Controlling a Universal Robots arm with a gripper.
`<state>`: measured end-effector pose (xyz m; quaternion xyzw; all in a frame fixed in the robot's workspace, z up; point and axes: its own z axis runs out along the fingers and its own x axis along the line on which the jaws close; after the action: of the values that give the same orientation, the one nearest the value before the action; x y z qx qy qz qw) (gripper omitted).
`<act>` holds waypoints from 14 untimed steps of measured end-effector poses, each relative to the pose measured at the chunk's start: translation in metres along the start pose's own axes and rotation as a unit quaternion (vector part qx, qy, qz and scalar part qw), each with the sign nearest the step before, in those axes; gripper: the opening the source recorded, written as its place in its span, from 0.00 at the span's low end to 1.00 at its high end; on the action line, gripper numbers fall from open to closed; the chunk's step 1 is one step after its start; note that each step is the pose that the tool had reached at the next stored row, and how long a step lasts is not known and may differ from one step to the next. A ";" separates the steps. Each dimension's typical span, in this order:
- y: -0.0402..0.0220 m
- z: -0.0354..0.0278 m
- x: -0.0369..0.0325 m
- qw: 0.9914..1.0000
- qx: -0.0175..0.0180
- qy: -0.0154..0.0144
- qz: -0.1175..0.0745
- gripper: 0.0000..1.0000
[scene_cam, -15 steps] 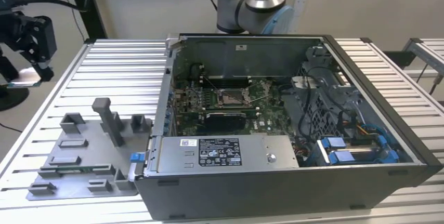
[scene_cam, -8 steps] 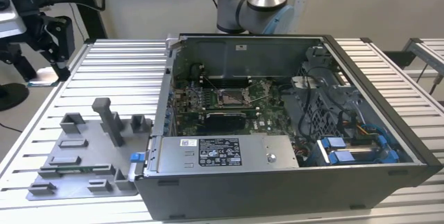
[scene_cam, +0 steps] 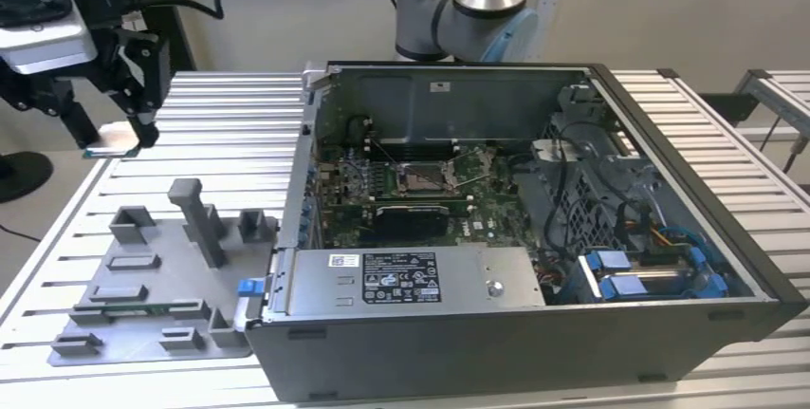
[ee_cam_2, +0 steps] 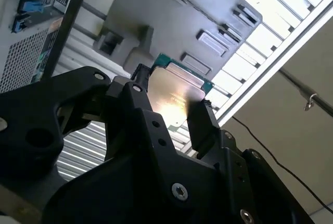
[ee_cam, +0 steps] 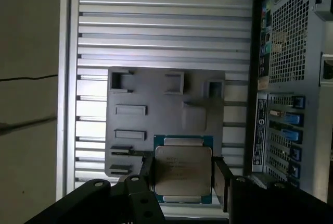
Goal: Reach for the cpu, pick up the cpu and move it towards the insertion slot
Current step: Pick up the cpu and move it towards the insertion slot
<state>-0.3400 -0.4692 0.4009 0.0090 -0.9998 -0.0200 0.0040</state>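
A robot arm's end effector (scene_cam: 114, 141) hangs in the air at the exterior view's left, above a slatted metal desk (scene_cam: 215, 134). Its two black fingers (ee_cam: 147, 171) are clamped on opposite edges of the cpu (ee_cam: 183, 169), a thin square chip with a pale metal face and a green rim. The chip is clear of the grey fixture plate (scene_cam: 146, 328), which lies on the desk beneath it, and touches nothing but the fingers. I judge the pick-up done and the carry toward the slot (scene_cam: 424, 176) as the step in hand. The slot, a shiny square frame with a dark centre, sits on the green board inside the open computer case (scene_cam: 506, 333), well apart from the chip toward the exterior view's right. By my reading, the carry calls for a firm, level grip and enough height to clear the case wall.
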 end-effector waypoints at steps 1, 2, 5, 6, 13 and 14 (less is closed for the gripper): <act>-0.0001 0.0000 -0.0041 1.000 0.000 0.000 0.000 0.00; -0.0001 0.0000 -0.0080 1.000 0.000 0.000 0.000 0.00; -0.0004 -0.0001 -0.0206 1.000 0.000 0.001 0.000 0.00; -0.0004 -0.0002 -0.0247 1.000 0.000 0.001 0.000 0.00; -0.0008 -0.0003 -0.0450 1.000 0.000 0.001 0.000 0.00; -0.0008 -0.0004 -0.0464 1.000 0.000 0.001 0.000 0.00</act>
<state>-0.2935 -0.4692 0.4009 0.0090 -0.9997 -0.0200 0.0054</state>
